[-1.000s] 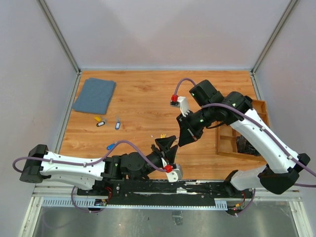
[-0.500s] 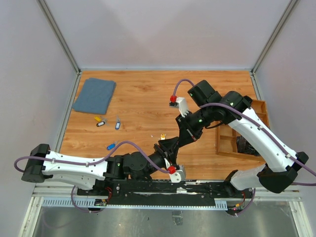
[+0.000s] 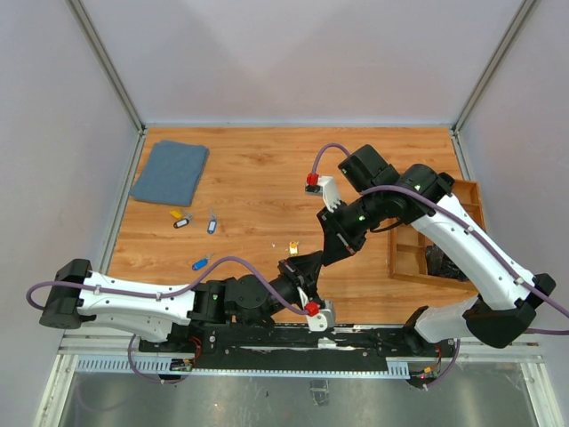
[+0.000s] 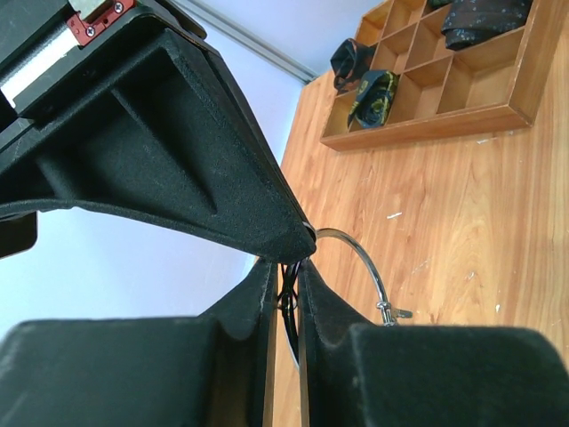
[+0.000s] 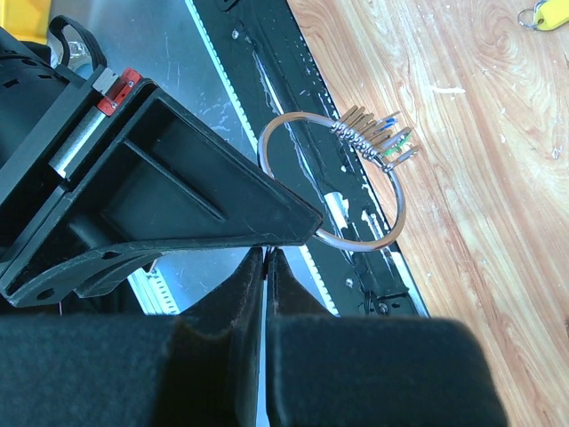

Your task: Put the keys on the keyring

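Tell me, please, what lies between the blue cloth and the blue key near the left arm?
In the top view, a yellow-tagged key lies between the blue cloth and the blue key, with another key just beside that line.

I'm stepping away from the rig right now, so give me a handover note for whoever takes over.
Right tool: shut on the thin round silver wire keyring.
Left tool: jaws nearly closed around the ring's wire beside it; grip unconfirmed.
Done: no keys hang on the ring yet.
Left: loose keys lie on the wooden table, including a blue-headed key and a yellow-tagged key; thread them on.
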### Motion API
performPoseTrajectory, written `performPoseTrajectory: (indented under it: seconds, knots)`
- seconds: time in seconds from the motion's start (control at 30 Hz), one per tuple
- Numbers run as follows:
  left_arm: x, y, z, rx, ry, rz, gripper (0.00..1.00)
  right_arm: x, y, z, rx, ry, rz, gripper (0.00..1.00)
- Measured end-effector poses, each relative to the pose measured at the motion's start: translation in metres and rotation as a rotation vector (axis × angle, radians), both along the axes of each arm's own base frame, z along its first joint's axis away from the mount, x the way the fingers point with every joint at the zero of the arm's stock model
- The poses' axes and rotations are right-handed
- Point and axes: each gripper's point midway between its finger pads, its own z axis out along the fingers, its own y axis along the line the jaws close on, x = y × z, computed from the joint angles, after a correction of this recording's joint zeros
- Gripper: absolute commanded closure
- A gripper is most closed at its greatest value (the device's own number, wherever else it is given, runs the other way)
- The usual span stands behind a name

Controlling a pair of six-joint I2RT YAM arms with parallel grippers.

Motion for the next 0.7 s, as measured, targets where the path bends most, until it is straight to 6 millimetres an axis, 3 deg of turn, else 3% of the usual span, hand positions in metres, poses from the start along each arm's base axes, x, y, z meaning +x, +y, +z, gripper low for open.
performPoseTrajectory:
  seconds: [0.13, 0.3, 0.4, 0.7]
  knots:
    - [0.0, 0.0, 0.0, 0.0, 0.0, 0.0, 0.99, 0.001, 0.0, 0.0, -0.002, -0.004, -0.002, 0.96]
    - [0.001, 0.001, 0.0, -0.008, 0.01, 0.01, 0.99, 0.004, -0.002, 0.005, 0.001, -0.035, -0.015, 0.72]
    - [0.003, 0.003, -0.003, -0.012, 0.037, 0.031, 0.99, 0.009, -0.005, 0.013, 0.011, -0.094, -0.049, 0.64]
    - [0.008, 0.008, 0.002, -0.112, 0.187, 0.104, 1.0, 0.028, -0.022, 0.045, 0.174, -0.355, -0.244, 0.59]
